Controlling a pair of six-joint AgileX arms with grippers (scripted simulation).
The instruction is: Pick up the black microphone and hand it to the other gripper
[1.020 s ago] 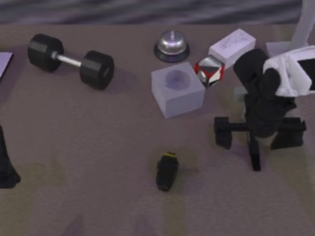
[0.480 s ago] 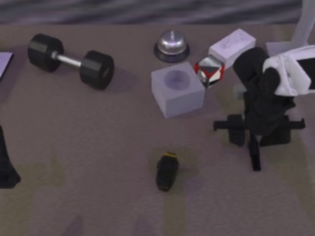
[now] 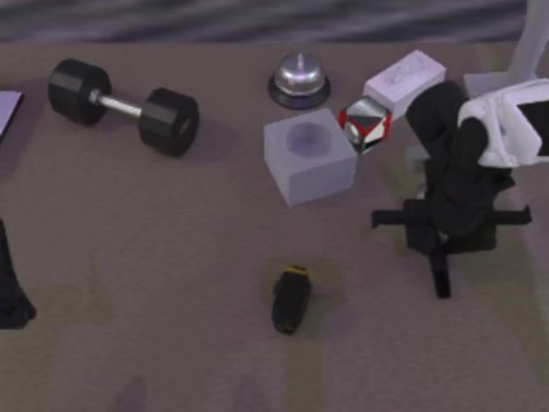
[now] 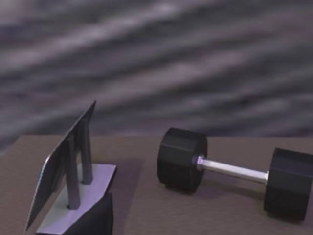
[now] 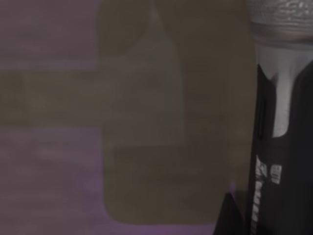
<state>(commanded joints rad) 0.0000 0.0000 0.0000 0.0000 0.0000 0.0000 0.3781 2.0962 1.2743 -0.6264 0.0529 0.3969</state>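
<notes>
The black microphone [image 3: 441,275] lies on the table at the right, its thin handle sticking out toward the front edge. My right gripper [image 3: 443,236] is down over it, with the fingers drawn in against the handle from both sides. The arm hides most of the microphone's head in the top view. The right wrist view shows the silver mesh head and the lettered black handle of the microphone [image 5: 268,186] close up, with one dark finger [image 5: 233,215] against it. The other gripper, my left one [image 3: 10,296], is parked at the left edge of the table.
A black dumbbell [image 3: 123,106] [image 4: 234,171] lies at the back left, near a slanted plaque on a stand [image 4: 63,171]. At the back middle are a silver bell [image 3: 299,80], a lavender block [image 3: 309,154], a red-and-white cube [image 3: 365,123] and a white box [image 3: 405,77]. A stubby yellow-banded object [image 3: 292,299] lies at the front middle.
The right gripper's fingers have drawn in from wide apart to close against the microphone handle. The microphone lies where it was, and the left arm has not moved.
</notes>
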